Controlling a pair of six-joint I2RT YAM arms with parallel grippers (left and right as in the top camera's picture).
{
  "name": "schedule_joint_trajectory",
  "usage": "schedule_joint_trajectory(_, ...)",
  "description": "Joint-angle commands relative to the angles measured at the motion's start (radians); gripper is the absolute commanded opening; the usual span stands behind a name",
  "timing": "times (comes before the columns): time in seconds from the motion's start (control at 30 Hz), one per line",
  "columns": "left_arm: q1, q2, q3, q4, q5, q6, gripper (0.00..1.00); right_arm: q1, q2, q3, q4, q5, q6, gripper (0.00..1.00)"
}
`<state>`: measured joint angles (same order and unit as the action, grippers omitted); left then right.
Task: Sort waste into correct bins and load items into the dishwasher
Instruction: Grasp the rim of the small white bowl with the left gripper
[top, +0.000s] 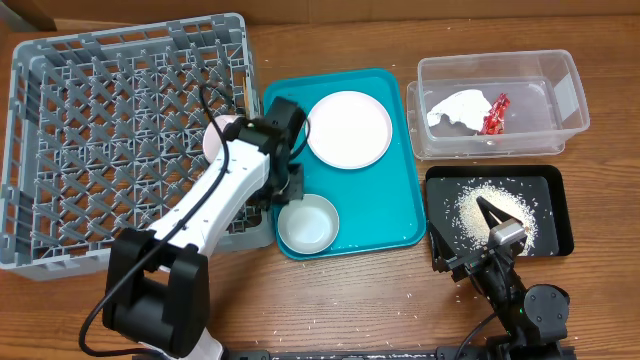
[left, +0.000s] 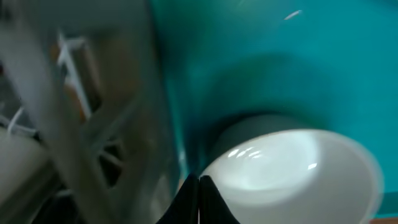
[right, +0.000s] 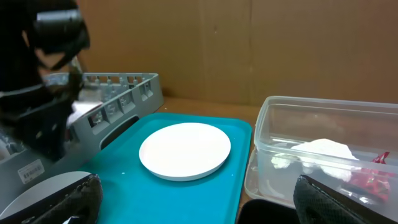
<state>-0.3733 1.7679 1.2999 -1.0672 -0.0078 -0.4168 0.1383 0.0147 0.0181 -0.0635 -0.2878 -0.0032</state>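
- My left gripper (left: 199, 186) has its fingers pressed together. In the left wrist view the tips meet at bottom centre, right at the near rim of the white bowl (left: 292, 168).
- The view is blurred, and I cannot tell whether that rim is pinched between them.
- Seen from overhead, the white bowl sits in the lower left of the teal tray (top: 390, 200). The white plate (top: 348, 130) lies above it on the same tray.
- My left arm reaches across the lower right corner of the dish rack (top: 110, 140), which fills the left of the overhead frame.
- My right gripper (right: 199, 208) stands wide apart with nothing between the fingers. Its pads (right: 62, 199) sit in the two lower corners of the right wrist view.
- At upper right overhead, the clear tub (top: 530, 100) holds the napkin (top: 455, 108) and the red wrapper (top: 494, 115).
- Just below the clear tub, the black tray (top: 555, 200) carries the rice (top: 468, 215), and my right arm hangs over it.
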Motion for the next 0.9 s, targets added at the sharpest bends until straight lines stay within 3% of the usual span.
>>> schedule_joint_trajectory(0.0, 0.034, -0.005, -0.008, -0.013, -0.016, -0.025, 0.04, -0.002, -0.01, -0.01, 0.006, 0.007, 0.004, 1.0)
schedule_joint_trajectory(0.33, 0.052, -0.082, 0.022, -0.079, -0.032, 0.012, 0.04, -0.002, -0.01, -0.01, 0.006, 0.007, 0.004, 1.0)
schedule_joint_trajectory(0.53, 0.075, -0.106, 0.021, -0.135, -0.209, 0.01, 0.06, -0.002, -0.01, -0.01, 0.006, 0.007, 0.004, 0.99)
schedule_joint_trajectory(0.63, 0.08, -0.106, 0.021, -0.103, -0.201, 0.013, 0.07, -0.002, -0.01, -0.01, 0.006, 0.007, 0.004, 1.0)
schedule_joint_trajectory(0.73, 0.08, -0.106, 0.022, -0.064, -0.146, 0.025, 0.13, -0.002, -0.01, -0.01, 0.006, 0.007, 0.004, 1.0)
schedule_joint_trajectory(0.87, 0.07, -0.11, 0.047, -0.032, 0.079, 0.08, 0.26, -0.002, -0.01, -0.01, 0.006, 0.007, 0.004, 1.0)
